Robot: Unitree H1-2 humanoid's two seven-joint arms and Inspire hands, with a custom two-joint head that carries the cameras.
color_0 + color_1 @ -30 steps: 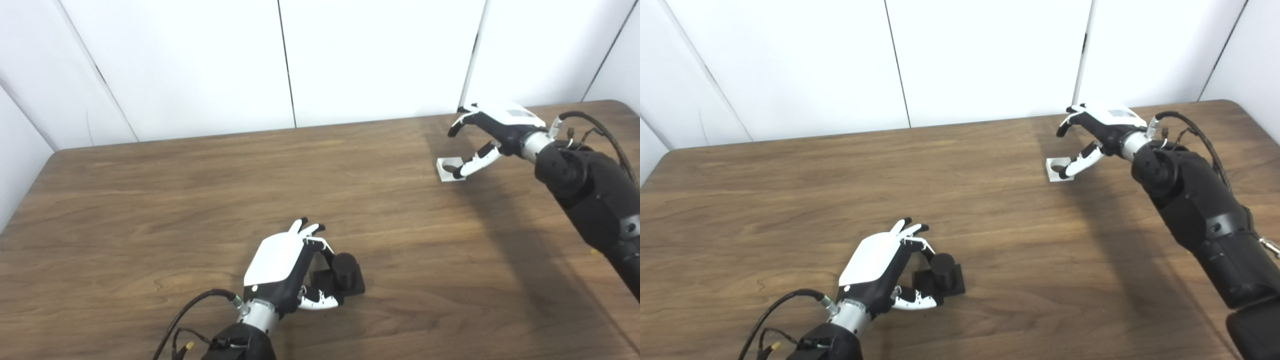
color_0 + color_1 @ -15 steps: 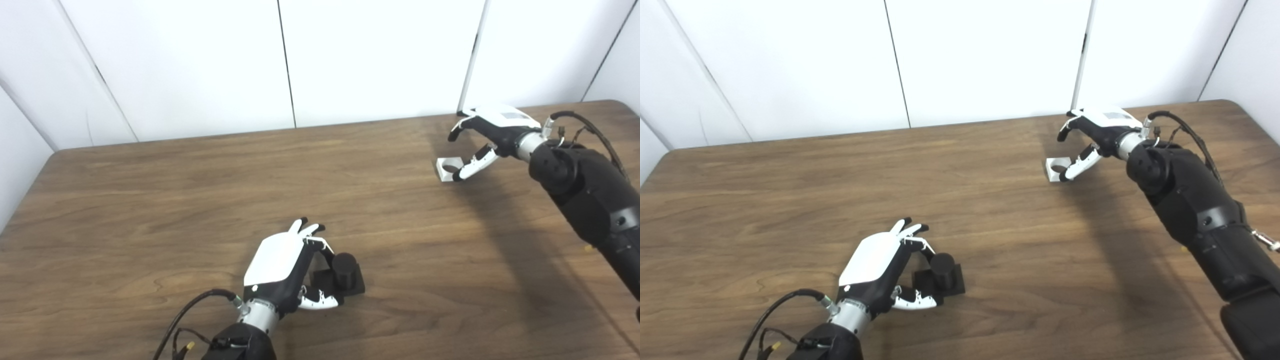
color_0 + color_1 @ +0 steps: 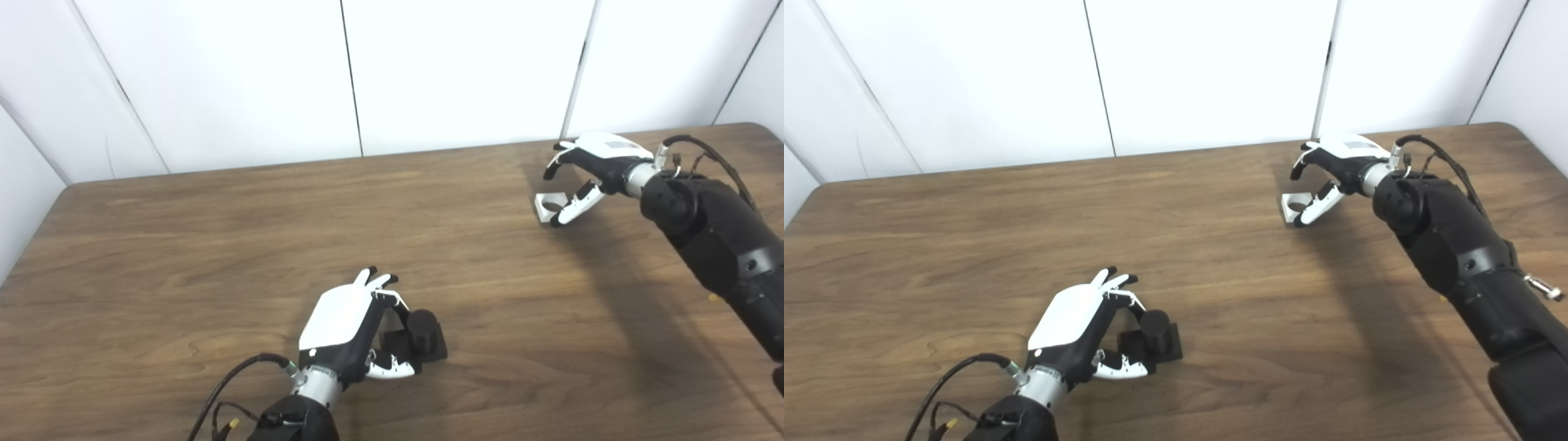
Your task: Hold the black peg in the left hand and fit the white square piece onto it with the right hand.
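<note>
White wall panels behind, brown table point(image 3: 184, 233) in front, and the job is barely underway. Near the front edge the left hand point(image 3: 343, 324) sits beside the peg point(image 3: 421, 327), which stands upright on its dark base on the table; fingers curve round the far side and the thumb lies along the near side, but from up here I can't quite tell whether they are actually pressing on it, so call it cupped, not confirmed gripped. Nothing is lifted. Way over at the far right, well apart from the peg, the square piece point(image 3: 549, 205) lies flat on the wood, its round hole facing up. The right hand point(image 3: 591, 168) is over it with fingers spread, thumb tip down at the piece's near right edge and the other fingers arched above its far side, holding nothing. So, as I judge it: piece not yet picked up, and carry and fit all to come.
</note>
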